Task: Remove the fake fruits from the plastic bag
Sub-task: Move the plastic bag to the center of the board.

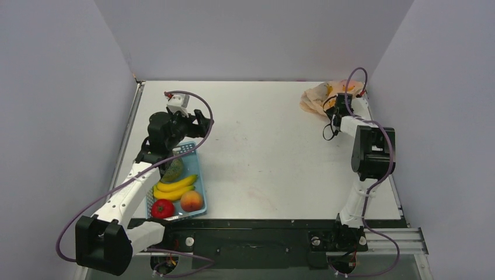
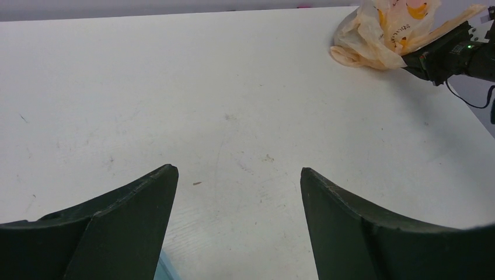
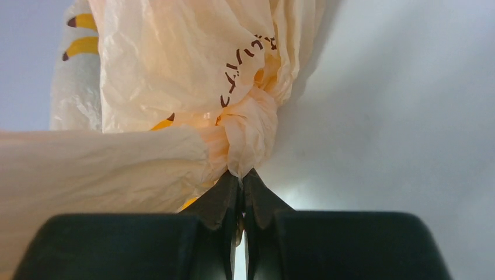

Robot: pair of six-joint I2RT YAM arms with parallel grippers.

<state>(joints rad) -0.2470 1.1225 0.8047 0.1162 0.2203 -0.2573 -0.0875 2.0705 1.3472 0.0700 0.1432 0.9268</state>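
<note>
The plastic bag (image 1: 320,97) is a crinkled pale peach bag with yellow-orange marks, lying at the table's far right corner. It also shows in the left wrist view (image 2: 388,32) and fills the right wrist view (image 3: 175,87). My right gripper (image 3: 241,175) is shut on a bunched fold of the plastic bag, film pinched between its tips; from above it sits at the bag's right side (image 1: 335,106). The fake fruits are in the blue basket. My left gripper (image 2: 238,172) is open over bare table, far left of the bag (image 1: 201,123), nothing between its fingers.
A blue mesh basket (image 1: 200,189) at the near left holds a green melon (image 1: 173,170), yellow bananas (image 1: 174,188), a red round fruit (image 1: 163,208) and a peach (image 1: 191,201). Grey walls enclose the table on three sides. The left arm reaches over the basket.
</note>
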